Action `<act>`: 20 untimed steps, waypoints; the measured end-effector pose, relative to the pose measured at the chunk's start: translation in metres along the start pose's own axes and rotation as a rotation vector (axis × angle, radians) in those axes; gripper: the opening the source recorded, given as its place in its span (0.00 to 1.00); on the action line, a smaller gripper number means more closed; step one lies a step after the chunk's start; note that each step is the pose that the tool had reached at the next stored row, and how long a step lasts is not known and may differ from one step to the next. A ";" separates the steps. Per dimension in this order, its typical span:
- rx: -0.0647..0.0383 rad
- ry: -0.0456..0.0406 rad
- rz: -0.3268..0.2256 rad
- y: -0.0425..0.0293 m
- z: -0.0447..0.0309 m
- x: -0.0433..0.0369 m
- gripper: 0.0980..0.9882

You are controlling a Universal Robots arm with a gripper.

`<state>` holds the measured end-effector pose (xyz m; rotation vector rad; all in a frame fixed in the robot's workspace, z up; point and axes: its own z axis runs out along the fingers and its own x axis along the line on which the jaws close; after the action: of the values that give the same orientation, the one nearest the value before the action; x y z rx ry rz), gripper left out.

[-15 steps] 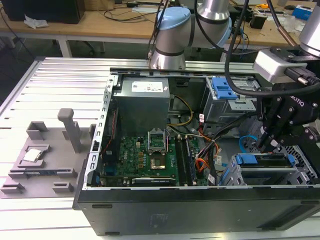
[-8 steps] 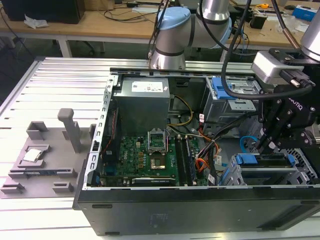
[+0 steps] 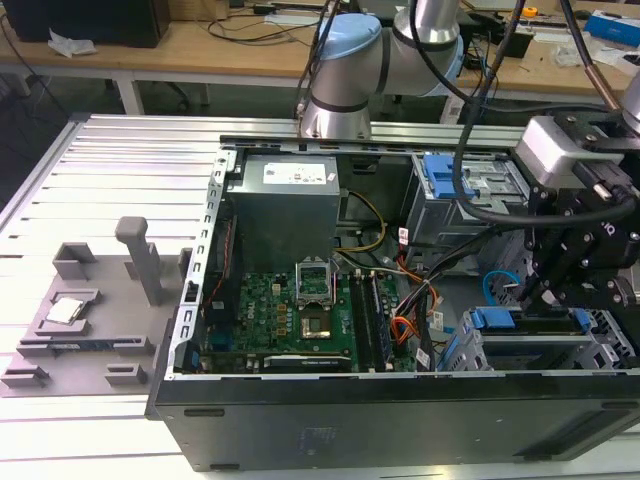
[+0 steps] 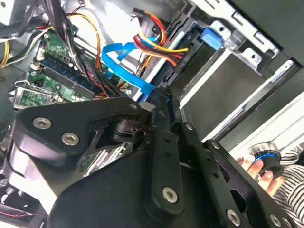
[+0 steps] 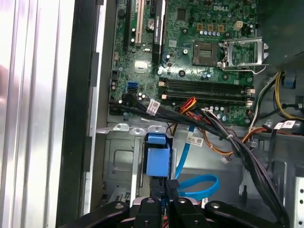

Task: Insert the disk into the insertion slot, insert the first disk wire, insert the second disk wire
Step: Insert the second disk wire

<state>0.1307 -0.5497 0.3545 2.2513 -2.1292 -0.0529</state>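
The jaws are pinching the end of the blue wire (image 5: 198, 185), drawn almost together on it, as both wrist views show. They are hanging just in front of the disk (image 5: 157, 161), whose blue caddy end is showing in the mouth of the insertion slot (image 5: 118, 164) — the disk is sitting inside that silver cage, in the case's corner on the exterior view's right. The blue wire is looping away from the jaws and running up toward the motherboard (image 5: 190, 52). A bundle of black, red, yellow and orange cables (image 5: 223, 137) is crossing between cage and board. In the exterior view the arm (image 3: 585, 240) is reaching down into the open computer case (image 3: 300, 430), which is lying on its side on the ribbed metal tabletop (image 3: 110, 160). The grey cage with the blue latch (image 3: 445, 175) is standing behind the arm — apart from the jaws. In the second wrist view a hand (image 4: 244, 164) with a striped sleeve is resting outside the case.
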 end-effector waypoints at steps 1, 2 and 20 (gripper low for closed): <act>0.000 -0.0002 0.000 -0.0023 0.0016 0.0005 0.07; -0.001 0.0000 0.000 -0.0032 0.0025 0.0006 0.07; -0.001 0.0001 0.000 -0.0120 0.0102 -0.0007 0.07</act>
<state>0.1421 -0.5484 0.3436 2.2507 -2.1286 -0.0537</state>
